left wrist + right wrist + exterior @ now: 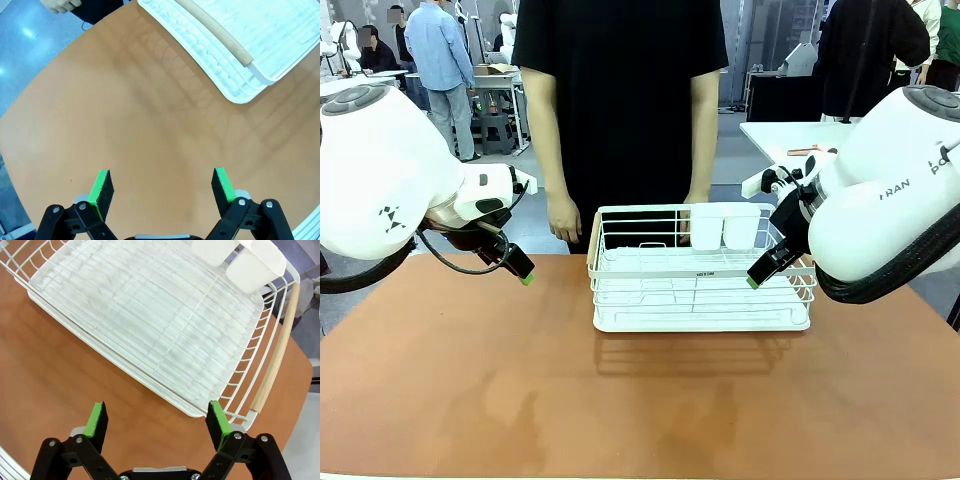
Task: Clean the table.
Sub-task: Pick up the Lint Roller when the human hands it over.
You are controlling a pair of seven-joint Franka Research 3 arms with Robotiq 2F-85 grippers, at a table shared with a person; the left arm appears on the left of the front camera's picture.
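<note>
Two green pads (101, 186) of our left gripper (162, 184) stand wide apart, holding nothing. Beneath and ahead of them lies the bare reddish-brown table (125, 115), with a corner of the white dish rack (225, 75) farther out. Our right gripper (157, 421), likewise spread and empty, tilts down over the rack's near rim, a wooden handle (280, 340) just past one pad. We see two white cups (255, 267) at the rack's far end, cut off by the edge.

"FRAN" + partial "PO" on right arm (895, 215) shell, tiny label on dish rack (705, 273) rim, illegible
</note>
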